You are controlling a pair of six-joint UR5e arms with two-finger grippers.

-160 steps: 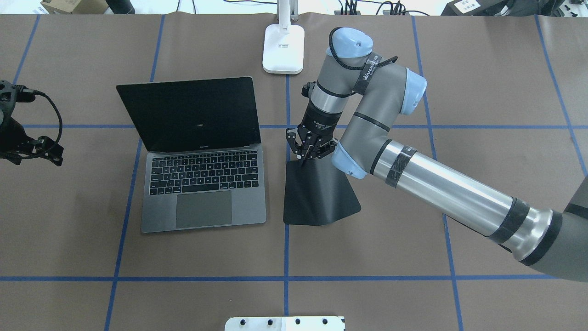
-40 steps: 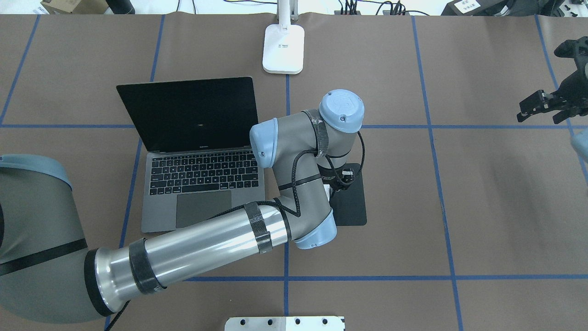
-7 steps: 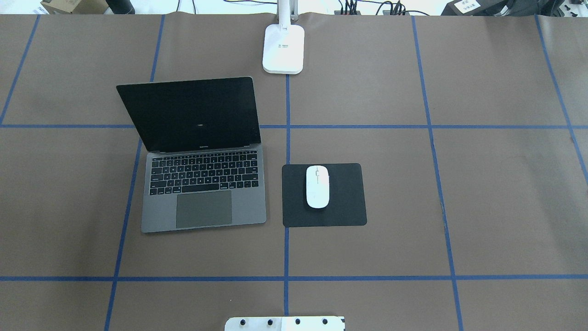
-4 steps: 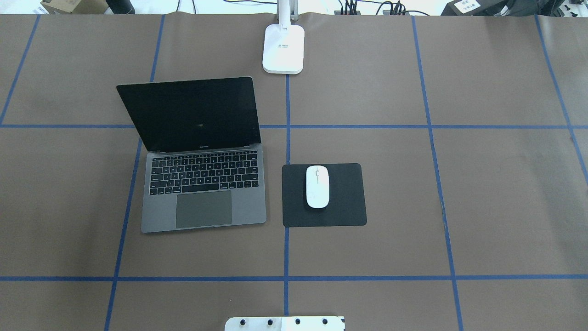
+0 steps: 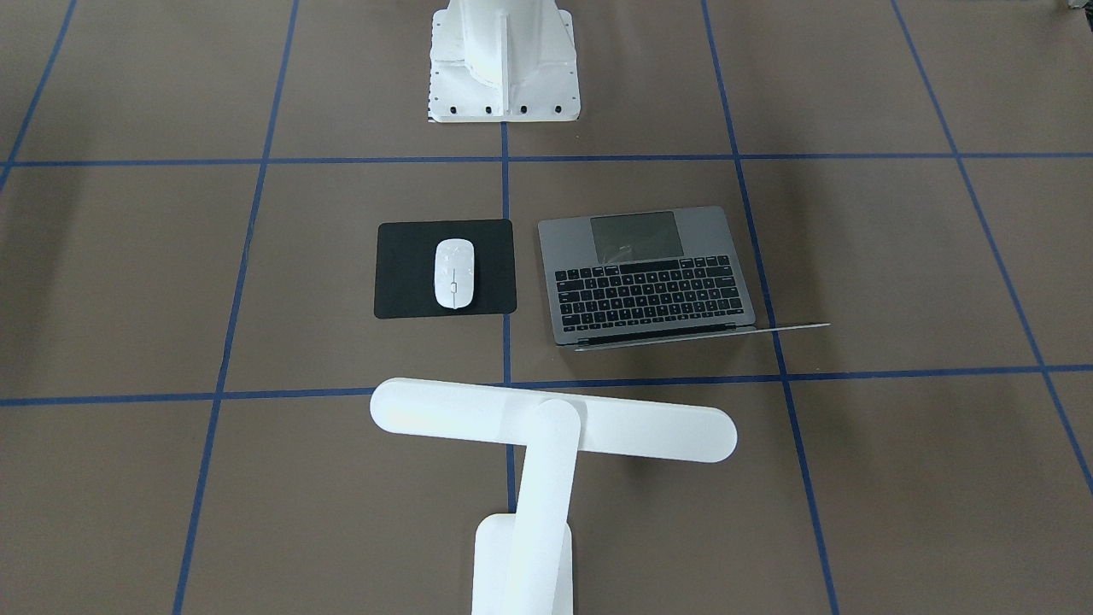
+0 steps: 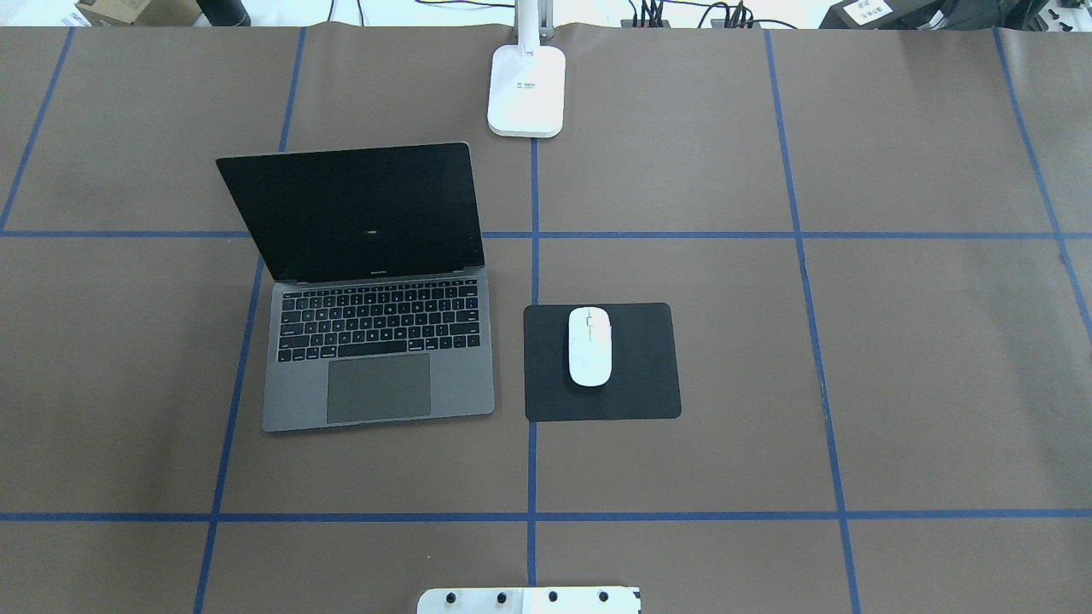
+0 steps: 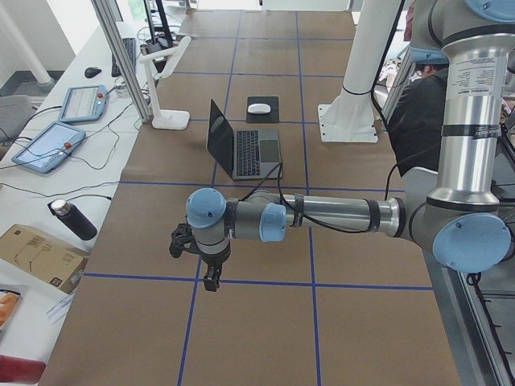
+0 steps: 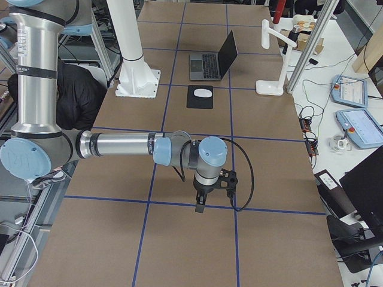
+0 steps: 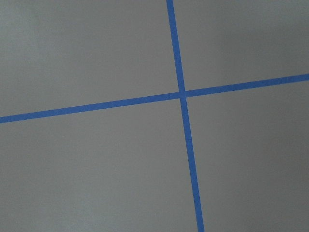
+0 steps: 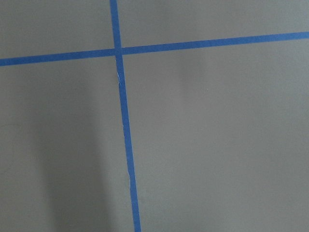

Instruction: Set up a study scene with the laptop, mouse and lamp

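The open dark-grey laptop (image 6: 375, 358) stands left of centre; it also shows in the front view (image 5: 649, 282). The white mouse (image 6: 589, 346) lies on a black square mat (image 6: 640, 375) right beside the laptop. The white lamp's base (image 6: 526, 89) stands at the far edge, and its bar head (image 5: 553, 420) reaches over the table. My left gripper (image 7: 211, 277) and right gripper (image 8: 200, 206) hang over bare table at opposite ends, far from these things. Both are open. Both wrist views show only brown table and blue tape.
The white ribbed pedestal (image 5: 504, 60) with its bolted plate stands at the robot's side of the table. Tablets, a bottle and a box (image 7: 36, 253) lie on a side bench beyond the far edge. Blue tape lines (image 6: 533, 516) grid the brown table.
Nothing differs over the last second. Before that, the right gripper held the mat's edge and the left arm reached over the mat; both arms have since left the overhead view, and the mouse lies on the mat.
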